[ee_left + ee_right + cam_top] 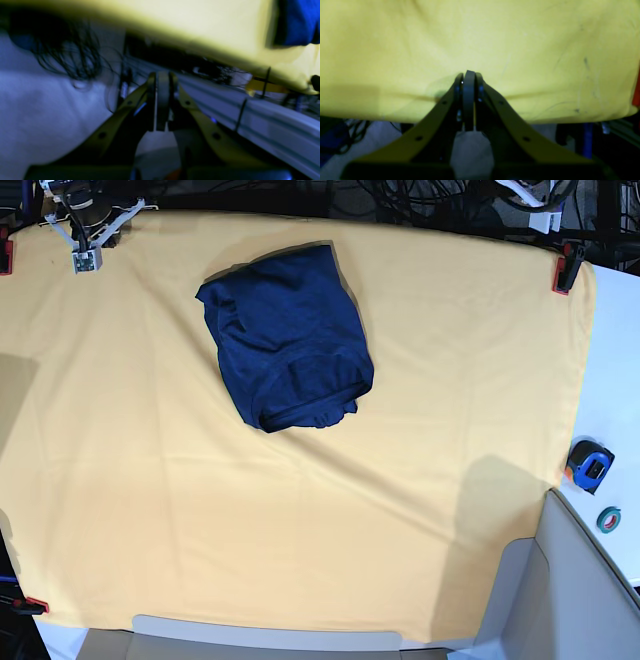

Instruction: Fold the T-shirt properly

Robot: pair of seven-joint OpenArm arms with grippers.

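Already the T-shirt [288, 337] lies as a compact, roughly rectangular navy bundle on the yellow cloth [300, 520] that covers the desk, toward the far side and a little left of centre in the base view, with nothing touching it. Both arms show partly in that view; both sit back at the far edge. The right pincer [469, 75] is clenched on nothing, its jaws pressed together and poised just over the far hem of the cloth, while the left pincer [162, 77] is likewise clenched and empty, off the side of the desk beside a pale metal rail [262, 117], with only a blue corner of the T-shirt [297, 22] in its blurred view. Judging from this, the fold looks essentially finished, so the step in hand is probably a last check or a tidy. To do that well, any further touch should be light: the bundle's lower edge looks slightly uneven, with a small flap overlapping near the right corner, and a rough push there could drag the layers open or wrinkle the cloth under them. If a correction is wanted, both pincers should open before reaching, approach from opposite sides, and press the edges flat rather than lift. Otherwise, keeping clear is the safest course. A tape measure [589, 464] and a roll of tape [609, 518] rest close together on the bare white surface at the right.
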